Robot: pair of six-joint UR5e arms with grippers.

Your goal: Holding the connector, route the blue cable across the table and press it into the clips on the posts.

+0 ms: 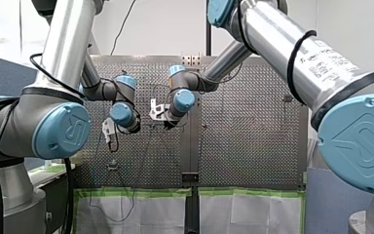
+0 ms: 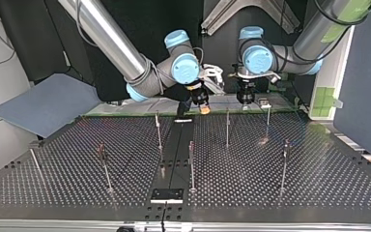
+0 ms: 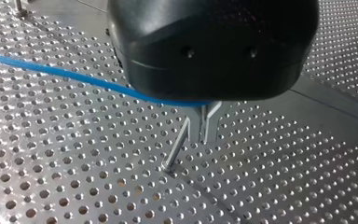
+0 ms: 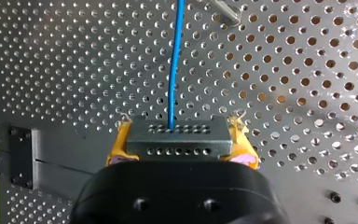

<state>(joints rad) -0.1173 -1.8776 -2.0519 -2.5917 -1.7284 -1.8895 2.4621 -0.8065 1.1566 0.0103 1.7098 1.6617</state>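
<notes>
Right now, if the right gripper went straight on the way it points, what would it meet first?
Most likely the perforated table: the right gripper, shut on the connector, points at bare plate, with only the blue cable running ahead. The connector would touch first. Depth is unclear.

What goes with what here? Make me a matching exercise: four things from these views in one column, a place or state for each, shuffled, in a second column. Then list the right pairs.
Things:
1. connector
2. blue cable
3. post
4. blue-grey sheet

Places or states:
A. stands upright on the perforated table
B. lies beside the table, at the top view's left
C. clamped between the yellow pads of the right pincer
D. runs out of the connector, ahead of the pincer

Pairs: 1-C, 2-D, 3-A, 4-B
</notes>
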